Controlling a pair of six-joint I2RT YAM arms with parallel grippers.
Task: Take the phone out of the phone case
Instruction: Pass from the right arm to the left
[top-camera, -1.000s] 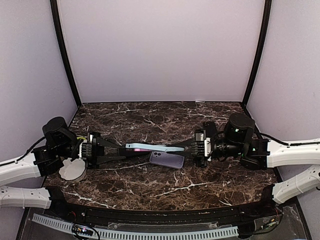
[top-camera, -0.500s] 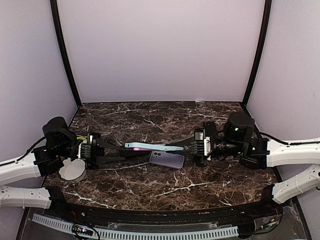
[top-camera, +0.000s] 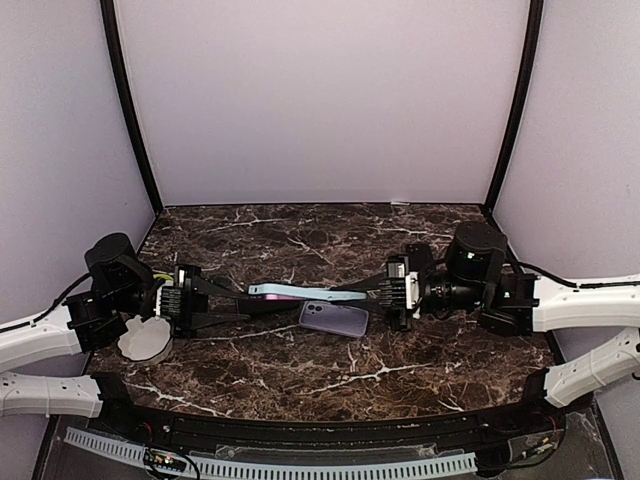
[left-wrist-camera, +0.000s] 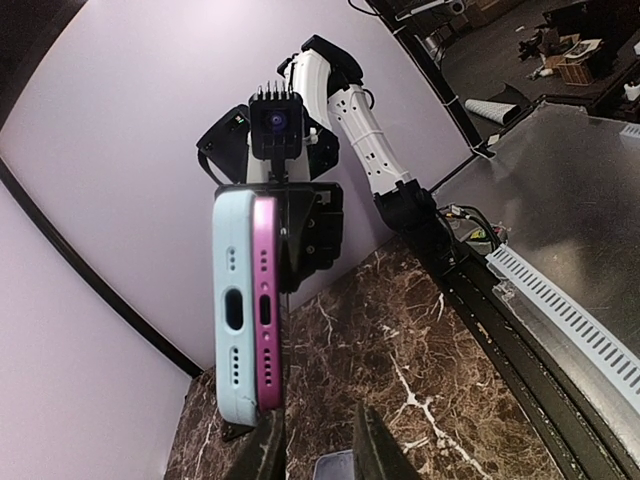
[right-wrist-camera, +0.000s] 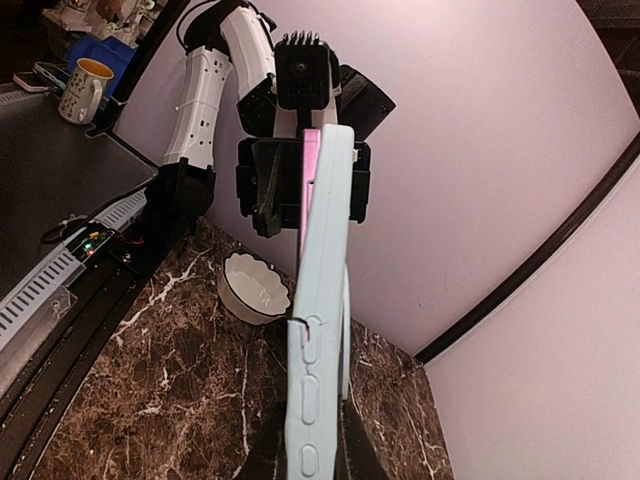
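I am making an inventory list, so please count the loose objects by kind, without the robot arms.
Phones: 2 (pink phone, purple phone)
Phone cases: 1 (light blue phone case)
Bowls: 1 (white bowl)
Total: 4

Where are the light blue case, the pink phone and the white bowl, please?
light blue case (left-wrist-camera: 232, 338), left wrist view, on its bottom edge below the port cutout
pink phone (left-wrist-camera: 268, 345), left wrist view, on its bottom edge
white bowl (right-wrist-camera: 255, 287), right wrist view, on its inside
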